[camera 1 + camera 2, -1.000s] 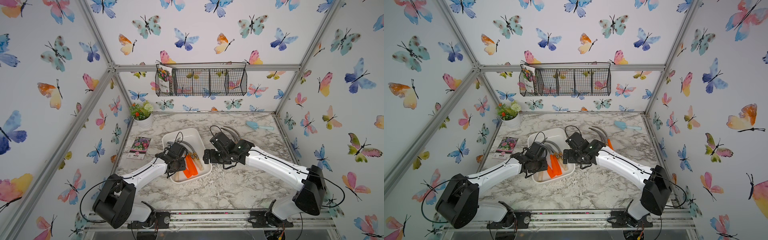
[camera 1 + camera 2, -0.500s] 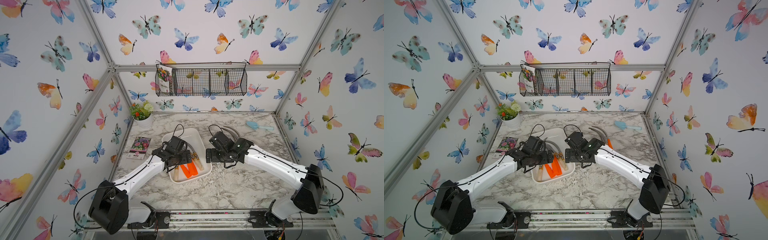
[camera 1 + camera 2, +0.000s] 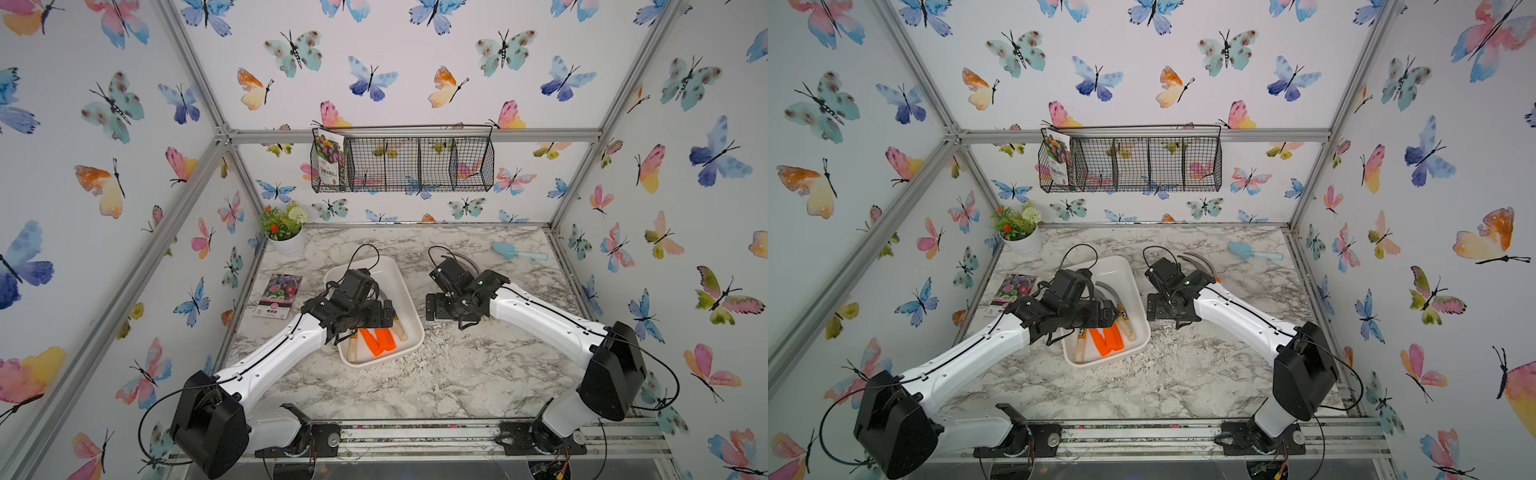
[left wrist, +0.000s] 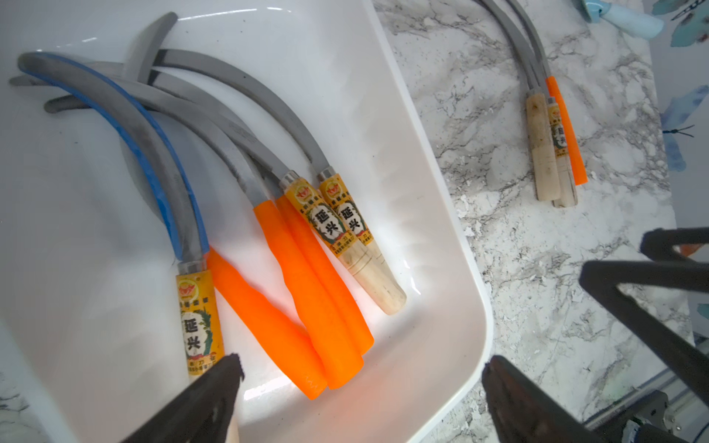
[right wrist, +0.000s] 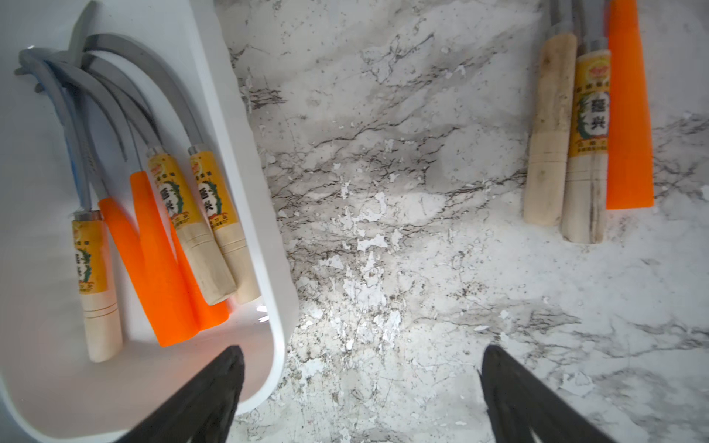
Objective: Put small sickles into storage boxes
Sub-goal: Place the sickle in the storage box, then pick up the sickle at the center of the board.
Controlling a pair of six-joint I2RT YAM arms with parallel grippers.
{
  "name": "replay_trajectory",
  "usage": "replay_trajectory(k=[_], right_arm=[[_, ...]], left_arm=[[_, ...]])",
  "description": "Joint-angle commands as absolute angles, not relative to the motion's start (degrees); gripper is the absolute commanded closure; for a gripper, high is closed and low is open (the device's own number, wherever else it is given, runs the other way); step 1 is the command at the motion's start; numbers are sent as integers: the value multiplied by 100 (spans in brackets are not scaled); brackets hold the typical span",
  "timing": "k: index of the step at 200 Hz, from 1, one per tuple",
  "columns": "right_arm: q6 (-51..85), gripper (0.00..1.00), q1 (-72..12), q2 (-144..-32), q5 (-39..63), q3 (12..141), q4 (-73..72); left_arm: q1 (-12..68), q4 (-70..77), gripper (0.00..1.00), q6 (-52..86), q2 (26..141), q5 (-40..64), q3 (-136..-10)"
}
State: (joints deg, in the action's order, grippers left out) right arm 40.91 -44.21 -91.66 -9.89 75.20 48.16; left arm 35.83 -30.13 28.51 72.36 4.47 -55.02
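Six sickles [image 4: 307, 245] lay in the tray [image 4: 383, 115], handles at its near end and blades fanned and crossing toward the far end. Three handles were orange, three pale wood with yellow labels. One wood-handled sickle [image 4: 199, 314] lay a little aside from the rest, its blade edged in blue.

The left gripper [image 4: 362, 383] hung over the handle end of the tray. Its fingers [image 4: 215, 395] were spread wide with nothing between them, and they touched no sickle as far as the wrist view showed. In both top views the tray [image 3: 392, 276] sat left of centre on the table [image 3: 415, 386], turned at a slant.

Three more sickles [image 5: 587, 145] lay on the table to the right of the tray and well apart from it — two wood handles and one orange, pressed side by side, with the blades pointing away.

The right gripper [image 5: 360, 364] hovered over bare table between the tray and these three. Its fingers [image 5: 215, 395] were just as wide apart and it held nothing. A trowel [image 3: 519, 252] lay by the far right corner.
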Motion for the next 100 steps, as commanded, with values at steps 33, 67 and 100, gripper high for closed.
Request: replay_trajectory(k=[33, 67, 100], right_arm=[[3714, 2, -3895, -9354, -1151, 7210, 4688], [3571, 2, -3664, -9529, -1204, 7129, 4550], [3438, 2, -3471, -9706, -1231, 7034, 4348]], left_arm=[[3921, -2582, 2, 2495, 6979, 728, -5543], [4210, -2516, 2, 2367, 7074, 716, -5672], [4423, -2474, 2, 2302, 7222, 721, -5792]])
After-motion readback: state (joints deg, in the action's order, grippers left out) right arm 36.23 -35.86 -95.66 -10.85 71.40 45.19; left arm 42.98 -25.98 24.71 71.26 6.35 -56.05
